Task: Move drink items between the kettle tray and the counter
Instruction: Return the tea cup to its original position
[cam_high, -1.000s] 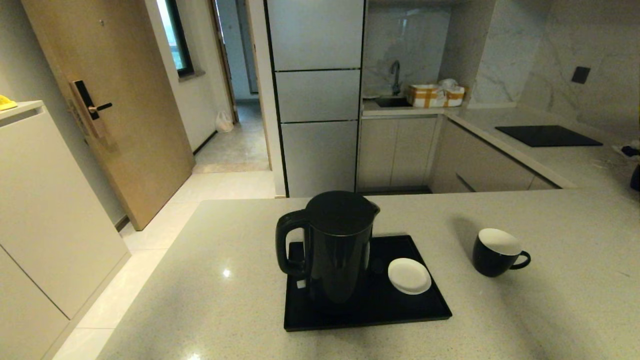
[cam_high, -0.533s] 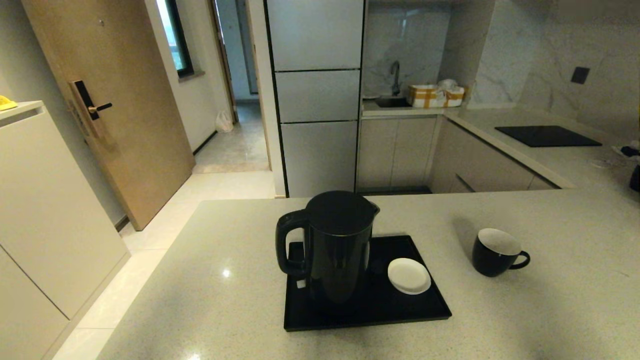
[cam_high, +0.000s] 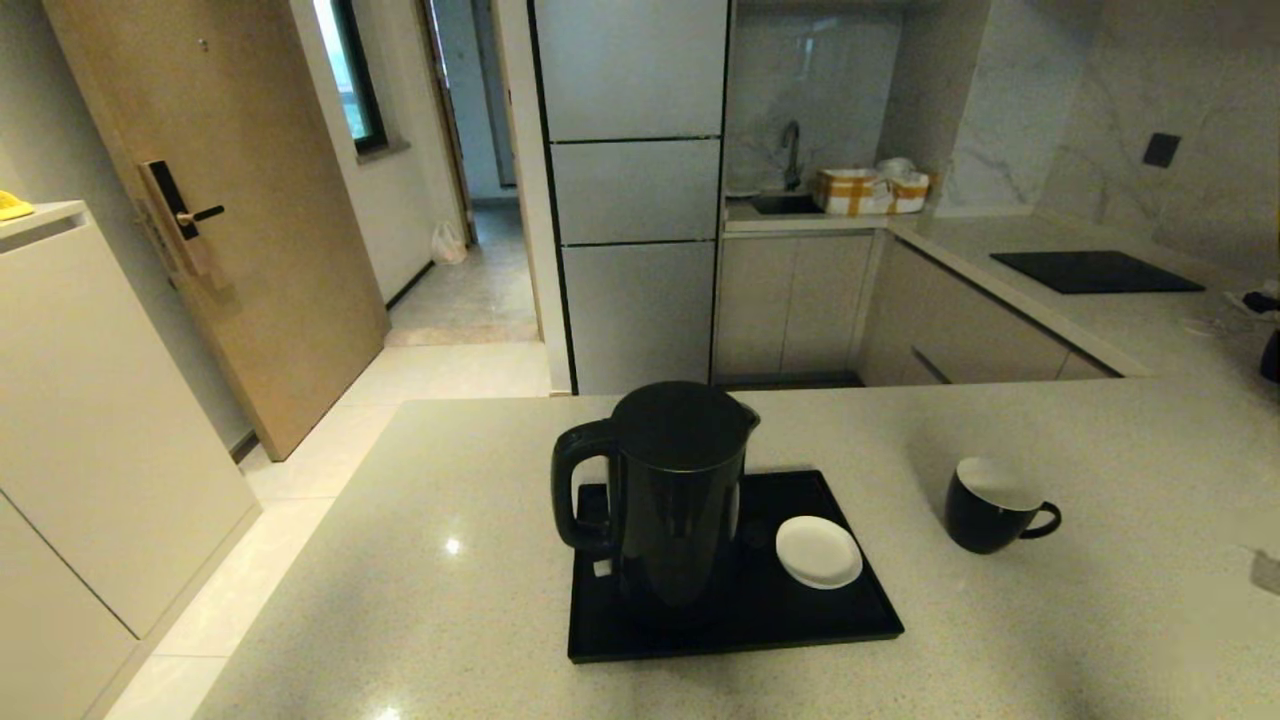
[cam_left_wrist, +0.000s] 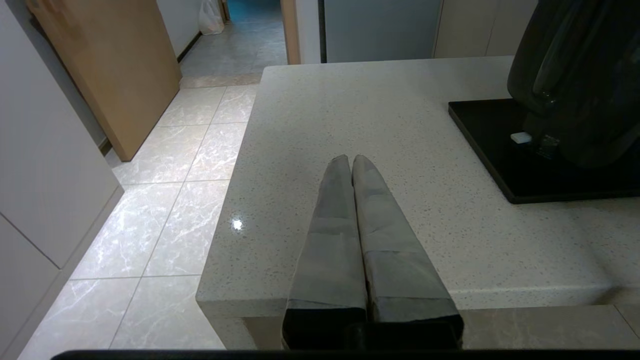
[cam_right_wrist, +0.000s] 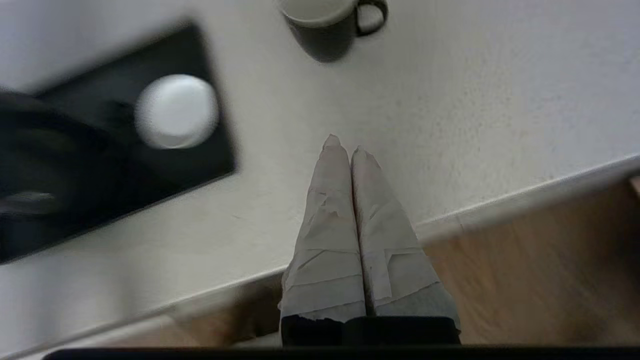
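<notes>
Upright on the left half of the kettle tray (cam_high: 735, 625) stands the black kettle (cam_high: 672, 495), lid flat on top, loop handle turned to the robot's left and spout lip to the right; just beside it on the tray's right half lies a small white saucer (cam_high: 818, 551), apart from the kettle's wall; the tray itself lies flat on the counter (cam_high: 420, 600), near the middle of the near stretch. Off the tray, well to its right, the black mug (cam_high: 992, 508) sits upright on the bare counter, white inside showing, handle pointing right, touching neither the tray nor anything else. In the left wrist view the left tool (cam_left_wrist: 351, 161) hovers over the counter's near left corner, its two wrapped fingers pressed together with nothing between them, the tray edge and kettle body off to one side and well apart from the tips; a small white tab (cam_left_wrist: 520, 137) lies on the tray by the kettle's foot. In the right wrist view the right tool (cam_right_wrist: 345, 145) hangs above the counter near its front edge, fingers likewise pressed together and holding nothing, between the tray corner with the saucer and the mug, apart from both; this view is blurred. Beyond the counter lie a tiled floor (cam_high: 450, 370), a wooden door (cam_high: 230, 200), tall cabinet fronts (cam_high: 640, 190), a sink tap (cam_high: 792, 150) and a black hob panel (cam_high: 1095, 270).
</notes>
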